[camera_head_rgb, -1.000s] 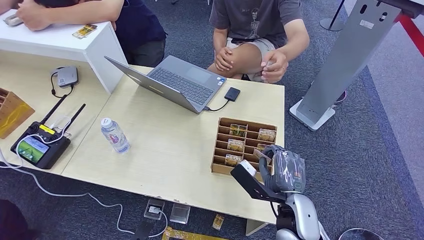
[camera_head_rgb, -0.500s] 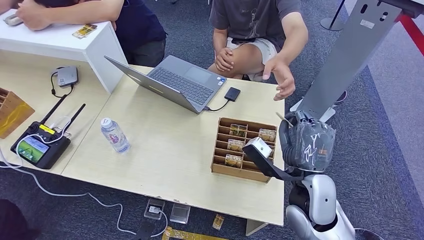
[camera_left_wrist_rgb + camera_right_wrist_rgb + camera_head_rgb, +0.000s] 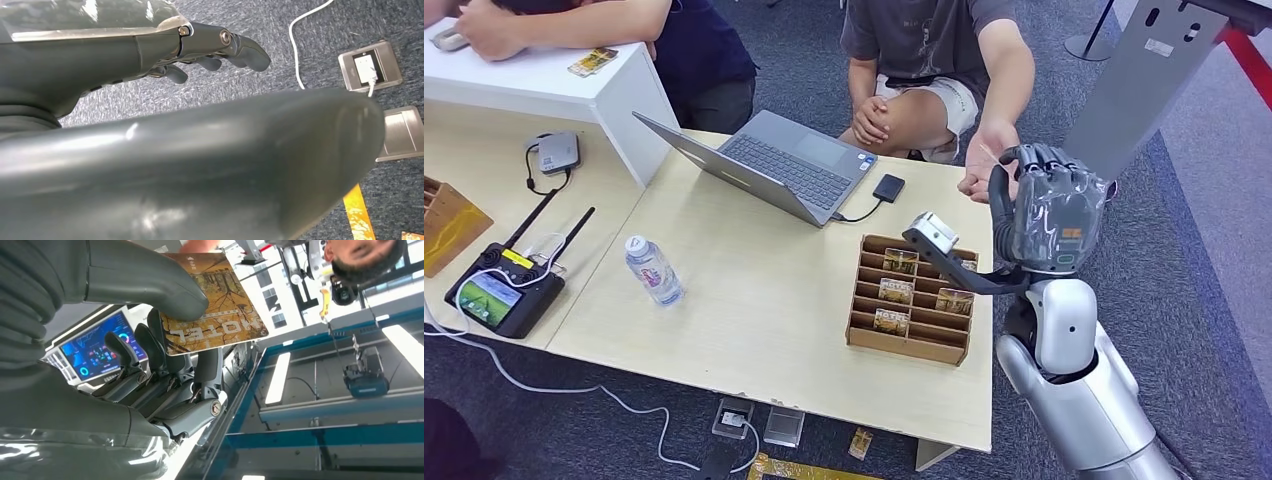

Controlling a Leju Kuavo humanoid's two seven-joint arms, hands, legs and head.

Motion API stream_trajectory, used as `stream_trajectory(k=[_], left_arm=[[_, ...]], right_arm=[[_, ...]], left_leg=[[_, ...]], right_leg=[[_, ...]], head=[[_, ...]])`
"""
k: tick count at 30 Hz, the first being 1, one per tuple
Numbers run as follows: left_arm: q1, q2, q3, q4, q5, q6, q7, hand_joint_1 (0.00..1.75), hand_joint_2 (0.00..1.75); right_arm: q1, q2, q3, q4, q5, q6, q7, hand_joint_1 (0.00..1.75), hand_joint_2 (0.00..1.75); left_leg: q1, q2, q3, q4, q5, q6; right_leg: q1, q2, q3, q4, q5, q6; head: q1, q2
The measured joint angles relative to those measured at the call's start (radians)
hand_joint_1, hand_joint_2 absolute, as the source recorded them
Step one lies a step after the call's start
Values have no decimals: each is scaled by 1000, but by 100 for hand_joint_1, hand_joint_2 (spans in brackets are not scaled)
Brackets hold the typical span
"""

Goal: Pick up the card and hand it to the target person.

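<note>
My right hand (image 3: pixel 1049 205) is raised past the table's far right corner, palm toward the seated person (image 3: pixel 934 40). In the right wrist view its thumb (image 3: pixel 150 282) and fingers (image 3: pixel 165 357) pinch a brown hotel card (image 3: pixel 215 315) with a tree print. The person's outstretched hand (image 3: pixel 977 180) is right beside my fingers. The wooden card tray (image 3: pixel 864 335) on the table holds several more cards (image 3: pixel 896 290). My left hand (image 3: pixel 210 50) hangs over the carpet and holds nothing, its fingers apart.
An open laptop (image 3: pixel 774 165) and its black adapter (image 3: pixel 888 188) lie behind the tray. A water bottle (image 3: pixel 654 270) and a remote controller (image 3: pixel 504 290) stand to the left. A grey kiosk stand (image 3: pixel 1124 100) rises to the right. Another person (image 3: pixel 574 20) leans on a white box (image 3: pixel 554 85).
My right hand has risen from the tray's near right corner and moved away toward the person, carrying the card. The person's hand has left the knee and reached out to mine.
</note>
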Motion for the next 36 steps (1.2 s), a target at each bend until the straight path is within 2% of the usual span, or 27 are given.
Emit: stream_trajectory(k=[13, 15, 19, 20, 29, 36], left_arm=[[0, 0, 1, 2, 11, 6, -6, 0, 0], [0, 0, 1, 2, 13, 7, -6, 0, 0], [0, 0, 1, 2, 14, 10, -6, 0, 0], [0, 1, 1, 3, 14, 10, -6, 0, 0], [1, 1, 2, 3, 16, 11, -6, 0, 0], [1, 1, 7, 4, 20, 19, 0, 0, 0]], right_arm=[[-95, 64, 74, 227, -59, 39, -37, 139, 175], [-102, 73, 85, 255, -68, 42, -40, 123, 175], [-112, 86, 103, 301, -74, 54, -41, 10, 175], [-115, 89, 107, 311, -76, 61, -41, 0, 175], [-135, 105, 137, 377, -104, 83, -21, 0, 175], [-127, 108, 146, 392, -223, -30, -38, 0, 175]], left_leg=[[0, 0, -1, 0, 0, 0], [0, 0, -1, 0, 0, 0], [0, 0, -1, 0, 0, 0], [0, 0, -1, 0, 0, 0], [0, 0, -1, 0, 0, 0], [0, 0, 0, 0, 0, 0]], right_leg=[[0, 0, 0, 0, 0, 0], [0, 0, -1, 0, 0, 0], [0, 0, -1, 0, 0, 0], [0, 0, -1, 0, 0, 0], [0, 0, -1, 0, 0, 0], [0, 0, -1, 0, 0, 0]], head=[[0, 0], [0, 0], [0, 0], [0, 0], [0, 0], [0, 0]])
